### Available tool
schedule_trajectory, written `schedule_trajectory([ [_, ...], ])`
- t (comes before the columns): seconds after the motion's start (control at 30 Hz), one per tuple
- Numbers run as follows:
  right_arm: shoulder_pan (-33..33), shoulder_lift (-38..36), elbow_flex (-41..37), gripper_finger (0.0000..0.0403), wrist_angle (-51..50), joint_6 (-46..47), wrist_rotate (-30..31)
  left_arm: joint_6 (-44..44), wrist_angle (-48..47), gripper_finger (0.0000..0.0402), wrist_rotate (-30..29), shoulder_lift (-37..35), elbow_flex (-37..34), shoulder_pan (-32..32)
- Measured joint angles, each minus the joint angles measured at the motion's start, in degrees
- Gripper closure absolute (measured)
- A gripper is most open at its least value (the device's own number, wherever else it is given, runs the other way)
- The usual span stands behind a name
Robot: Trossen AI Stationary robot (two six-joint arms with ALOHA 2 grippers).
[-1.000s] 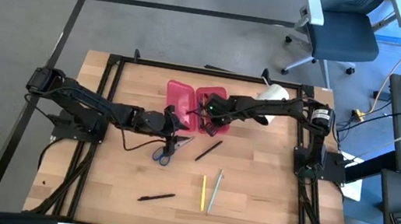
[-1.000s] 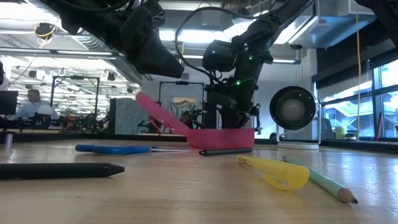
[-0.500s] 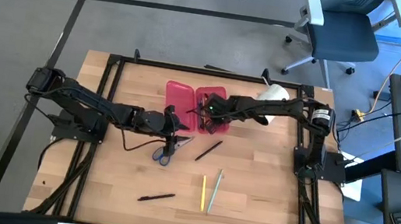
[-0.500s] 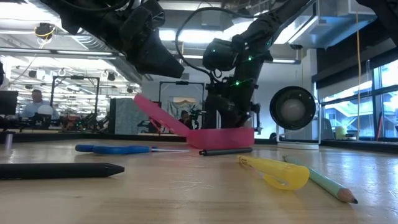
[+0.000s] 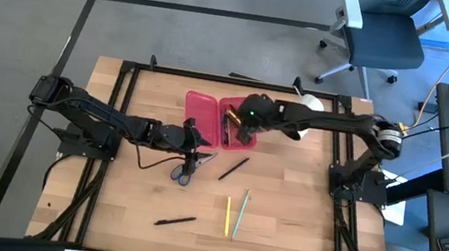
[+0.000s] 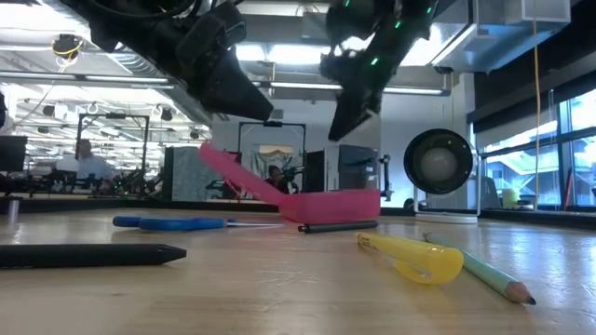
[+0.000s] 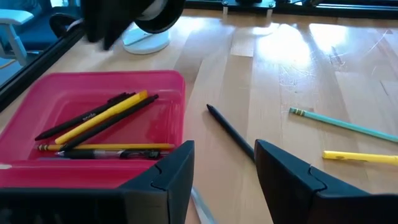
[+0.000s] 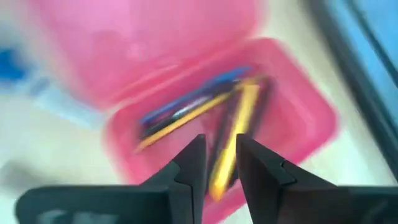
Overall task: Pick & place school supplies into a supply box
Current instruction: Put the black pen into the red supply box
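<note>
Right claw (image 5: 234,125) hangs empty — slightly parted — above the supply box (image 5: 218,118).

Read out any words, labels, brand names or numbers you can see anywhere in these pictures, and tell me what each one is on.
None can be read.
Black pen in the pink supply box: a light imprint along its barrel, too small to read.
Yellow pen on the table: no legible marking.
Green pencil: no print visible.
</note>
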Motion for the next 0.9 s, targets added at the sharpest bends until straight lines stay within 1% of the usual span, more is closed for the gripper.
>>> schedule_trajectory([
  [0.07,1.5,-1.3,0.0,0.0311,-2.3,-6.7,-5.3,0.0,-0.3,0.0241,0.0,0.0,0.0,0.0],
  [0.17,3.7,-1.8,0.0,0.0311,-6.1,-13.7,-13.0,0.0,-1.5,0.0244,0.0,0.0,0.0,0.0],
  [0.27,5.7,-1.2,0.0,0.0311,-9.3,-18.9,-16.8,0.0,-1.7,0.0244,0.0,0.0,0.0,0.0],
  [0.4,7.9,1.3,0.0,0.0311,-10.6,-20.9,-17.3,0.0,-1.8,0.0241,0.0,0.0,0.0,0.0],
  [0.57,9.8,5.6,0.0,0.0311,-10.1,-26.4,-17.2,0.0,-1.8,0.0241,0.0,0.0,0.0,0.0],
  [0.7,11.7,7.9,0.0,0.0311,-7.8,-26.0,-17.2,0.0,-2.0,0.0243,0.0,0.0,0.0,0.0],
  [0.9,13.9,10.1,0.0,0.0311,-4.0,-28.9,-17.3,0.0,-2.2,0.0244,0.0,0.0,0.0,0.0],
])
